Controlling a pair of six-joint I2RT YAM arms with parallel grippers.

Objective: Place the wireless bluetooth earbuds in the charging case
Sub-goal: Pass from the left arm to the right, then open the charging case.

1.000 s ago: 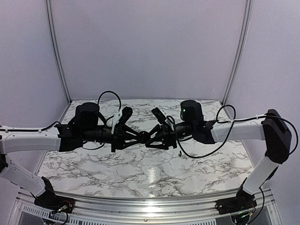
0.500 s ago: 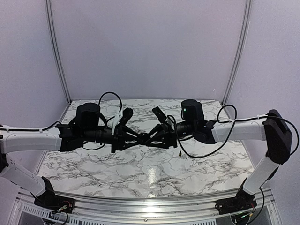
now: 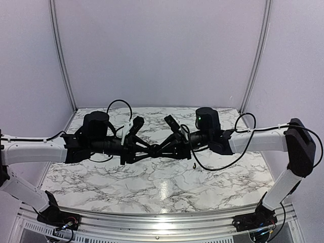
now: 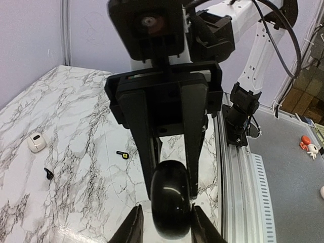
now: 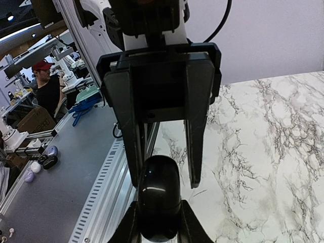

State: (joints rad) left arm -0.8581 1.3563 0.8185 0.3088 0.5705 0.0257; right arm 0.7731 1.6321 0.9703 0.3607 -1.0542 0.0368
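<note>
In the last second the two arms had stayed close together above the middle of the marble table. In the top view their fingers met around the dark case between them, as before. I judged that this was a passing of the charging case from one arm to the other, or a shared hold in order to open it. The putting in of the earbuds was not yet begun.

The right gripper was clamped on one end of the case, with both fingers against its sides. The left gripper stood closely around the other end. A thin light strip showed beside one finger, so I could not tell if it pressed or not.

The case was a smooth, glossy black oval held in the air. No open lid was visible.

Both earbuds lay on the table, well apart from the case: the hook-shaped earbud, and the second earbud, which had a yellow end. A small white rounded object lay near the first one.
</note>
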